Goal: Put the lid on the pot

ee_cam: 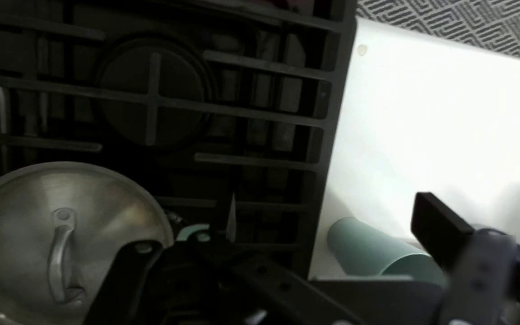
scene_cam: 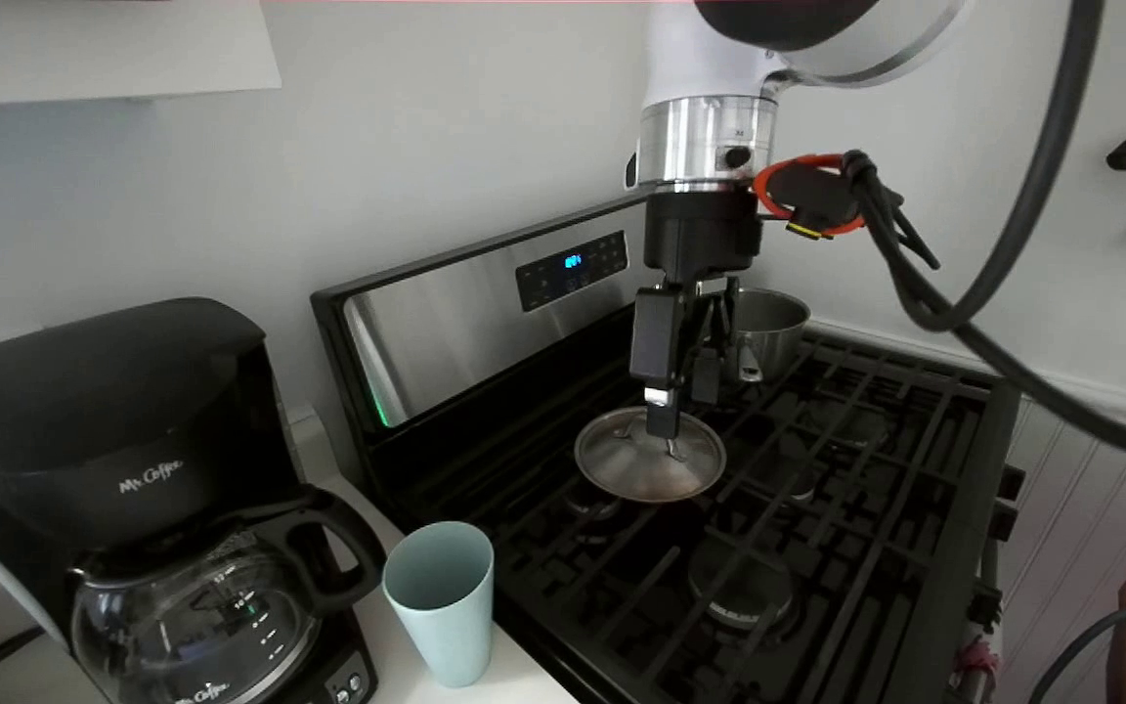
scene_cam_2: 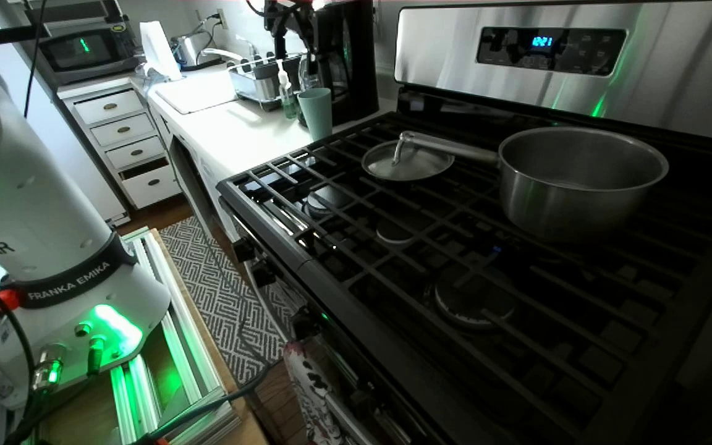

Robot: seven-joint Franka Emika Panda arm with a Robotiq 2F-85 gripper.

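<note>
The lid [scene_cam_2: 413,165] lies on the stove [scene_cam_2: 356,315] with its handle [ee_cam: 56,265] up, left of the uncovered pot [scene_cam_2: 563,207] in both exterior views, presumably so the tool [scene_cam: 684,403], its jaws spread wide with nothing between them, can pinch that handle and carry the lid rightward.

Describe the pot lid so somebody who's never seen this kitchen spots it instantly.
Start at the gas stove. On it, toward the back, between the steel pot and pale blue cup, lies the lid. It's the shallow silvery disc with an arched handle, unlike the dark burner caps and deep open pot.
</note>
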